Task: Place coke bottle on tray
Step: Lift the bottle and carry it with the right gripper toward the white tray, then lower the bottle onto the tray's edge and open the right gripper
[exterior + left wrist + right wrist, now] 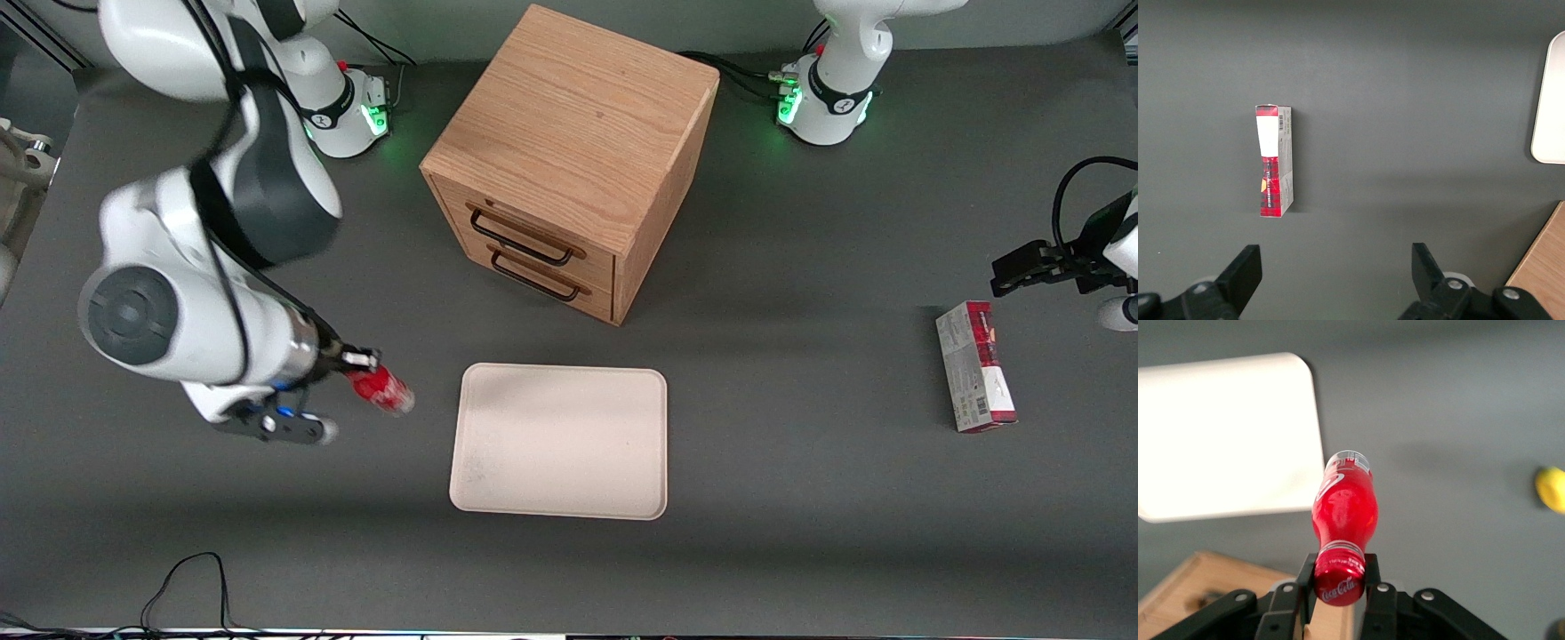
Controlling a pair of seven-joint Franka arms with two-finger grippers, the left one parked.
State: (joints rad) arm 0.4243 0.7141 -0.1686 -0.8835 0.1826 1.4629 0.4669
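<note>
The right arm's hand [360, 363] hangs above the worktop [800, 533] toward the working arm's end, just beside the tray's short edge. Its two fingers [1373, 577] are clamped on the neck of the coke bottle [380, 391], just under the red cap. The bottle is lifted off the worktop and tilted, with its clear base pointing down and toward the tray; it is not over the tray.

The tray [560, 484] lies flat near the middle of the worktop, closer to the front camera's edge than the wooden drawer cabinet [569, 133]. It carries nothing. The cabinet stands at the back of the worktop with two dark drawer handles [524, 253] facing the tray's corner.

A red-and-grey carton [973, 366] lies flat toward the parked arm's end of the worktop, well apart from the tray.

The right wrist view also shows a small yellow object [1551, 489] on the worktop, too blurred to identify.
</note>
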